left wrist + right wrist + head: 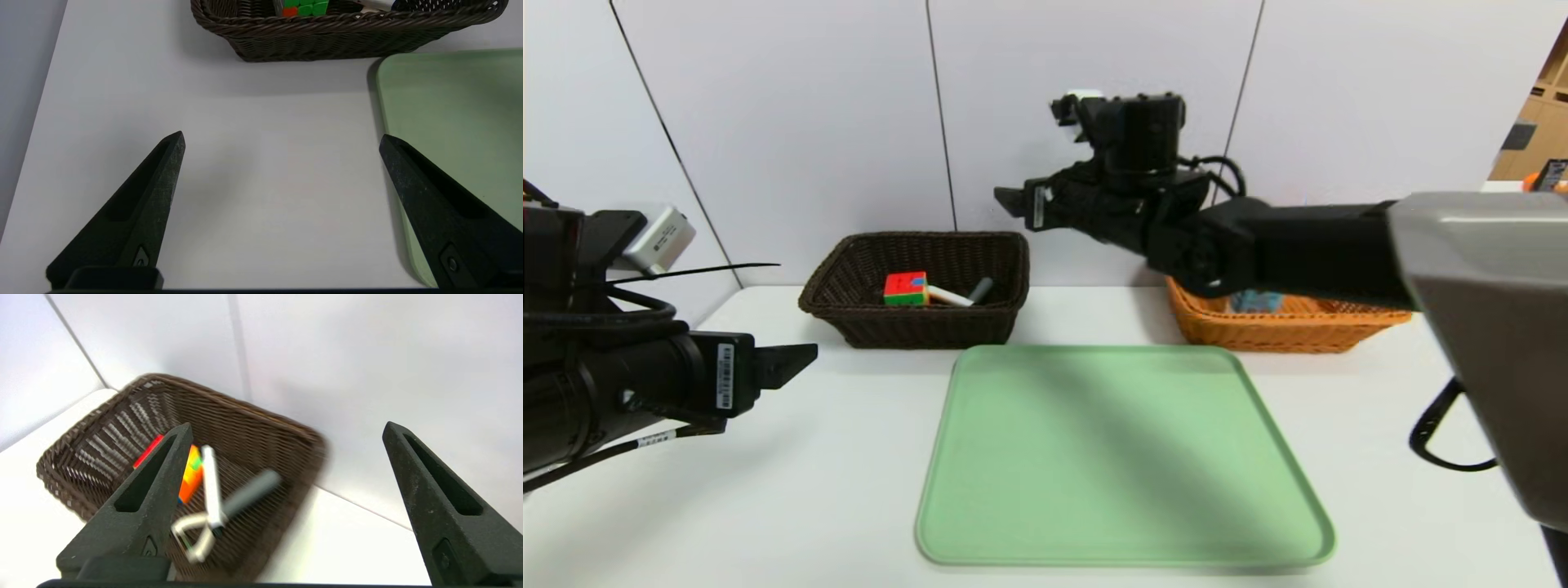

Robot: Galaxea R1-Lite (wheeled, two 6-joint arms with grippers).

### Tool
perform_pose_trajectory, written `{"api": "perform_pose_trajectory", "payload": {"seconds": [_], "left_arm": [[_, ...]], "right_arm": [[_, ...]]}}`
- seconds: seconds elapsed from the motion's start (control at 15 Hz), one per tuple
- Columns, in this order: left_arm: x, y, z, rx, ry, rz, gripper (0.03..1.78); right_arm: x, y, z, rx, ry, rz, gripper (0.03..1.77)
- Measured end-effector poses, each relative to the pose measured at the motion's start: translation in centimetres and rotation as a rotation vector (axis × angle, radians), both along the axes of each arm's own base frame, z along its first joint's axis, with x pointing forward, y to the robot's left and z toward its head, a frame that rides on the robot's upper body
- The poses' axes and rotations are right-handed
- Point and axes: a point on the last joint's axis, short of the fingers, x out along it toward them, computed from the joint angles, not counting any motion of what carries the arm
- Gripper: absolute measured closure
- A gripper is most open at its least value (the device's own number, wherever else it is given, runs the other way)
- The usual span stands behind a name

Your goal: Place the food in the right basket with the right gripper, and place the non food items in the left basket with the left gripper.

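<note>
Your right pincer (288,430) hung wide open and empty, high between two wicker baskets; its arm (1282,245) crossed above the orange one (1274,331), blocking part of it from sight. Your left gripper (282,141) was moving slowly above the table (261,183).

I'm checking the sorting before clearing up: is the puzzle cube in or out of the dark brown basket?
In: the head view shows the puzzle cube inside the dark brown basket, behind its front rim.

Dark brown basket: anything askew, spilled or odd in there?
Nothing spilled or damaged shows. In the dark brown basket, the white marker lies across the peeler, a bit untidy, but both sit inside beside the puzzle cube.
</note>
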Motion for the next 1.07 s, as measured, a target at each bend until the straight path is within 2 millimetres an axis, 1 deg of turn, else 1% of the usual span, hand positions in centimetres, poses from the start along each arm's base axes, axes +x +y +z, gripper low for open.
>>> {"api": "perform_pose_trajectory", "payload": {"seconds": [0.07, 0.2, 0.27, 0.33, 0.4, 0.47, 0.53, 0.67, 0.8, 0.93, 1.07], "left_arm": [[0.1, 0.0, 0.3, 0.004, -0.007, -0.004, 0.12], [0.1, -0.1, 0.7, 0.032, -0.014, -0.019, 0.12], [0.0, 0.0, 0.9, 0.051, -0.010, -0.031, 0.12], [-0.1, 0.0, 1.0, 0.062, -0.003, -0.047, 0.12], [-0.4, 0.1, 1.0, 0.067, 0.011, -0.072, 0.12], [-0.9, 0.2, 1.0, 0.072, 0.030, -0.096, 0.12], [-1.5, 0.4, 1.0, 0.078, 0.049, -0.114, 0.12], [-3.0, 1.0, 1.2, 0.090, 0.079, -0.124, 0.12], [-4.5, 1.8, 1.4, 0.095, 0.092, -0.110, 0.12], [-5.7, 2.9, 1.7, 0.090, 0.077, -0.054, 0.12], [-6.7, 4.0, 1.9, 0.084, 0.056, 0.024, 0.12]], "right_arm": [[-1.0, -1.7, 1.7, -0.029, 0.038, -0.017, 0.18], [-4.0, -5.3, 4.6, -0.112, 0.150, -0.045, 0.16], [-5.7, -7.3, 5.6, -0.159, 0.217, -0.058, 0.15], [-7.7, -9.4, 6.2, -0.215, 0.303, -0.075, 0.14], [-9.6, -11.3, 6.2, -0.272, 0.397, -0.092, 0.13], [-11.5, -13.1, 5.7, -0.330, 0.500, -0.109, 0.13], [-13.4, -14.8, 4.7, -0.390, 0.610, -0.125, 0.12], [-17.0, -17.4, 3.3, -0.455, 0.750, -0.149, 0.12], [-20.0, -19.8, 2.4, -0.457, 0.809, -0.190, 0.11], [-22.7, -22.0, 1.5, -0.439, 0.840, -0.247, 0.11], [-25.1, -23.7, 0.6, -0.410, 0.864, -0.304, 0.11]]}}
